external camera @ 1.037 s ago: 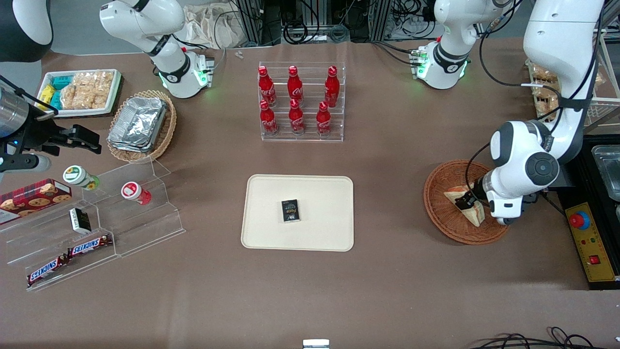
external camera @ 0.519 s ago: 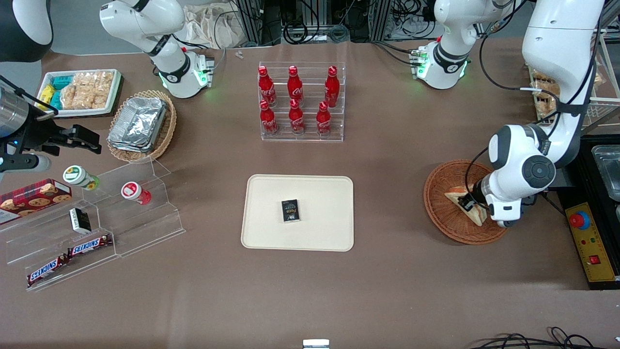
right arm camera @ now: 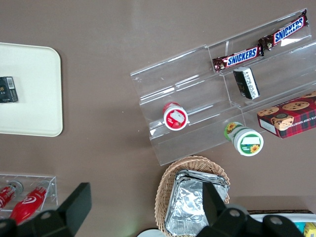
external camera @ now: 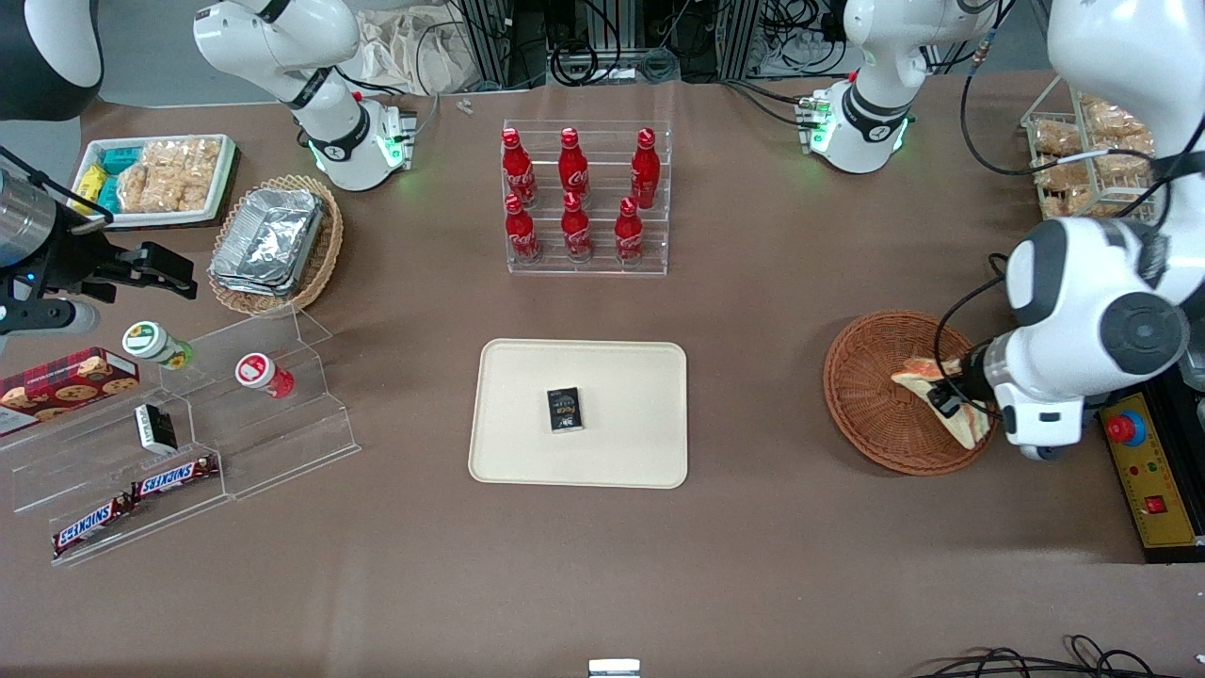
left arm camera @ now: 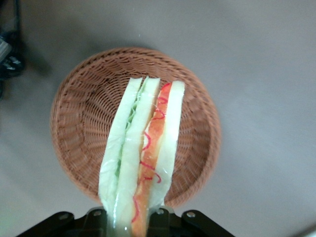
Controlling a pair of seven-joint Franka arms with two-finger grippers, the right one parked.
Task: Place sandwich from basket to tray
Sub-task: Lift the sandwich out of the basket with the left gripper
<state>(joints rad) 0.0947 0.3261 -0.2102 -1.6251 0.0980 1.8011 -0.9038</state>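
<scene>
Left wrist view: end effector fingertips hidden, clamping sandwich

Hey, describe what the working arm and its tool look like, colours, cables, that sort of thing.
The working arm is glossy white with rounded segments, dark grey bands at the joints and a round dark grey cap on one joint. Black cables loop alongside it. Its base ring glows green. The tool is black, over the basket.

My black two-finger gripper clamps the pale beige wedge sandwich streaked with red and green filling, above the reddish-brown woven wicker basket; the flat cream tray carries a small black packet
</scene>
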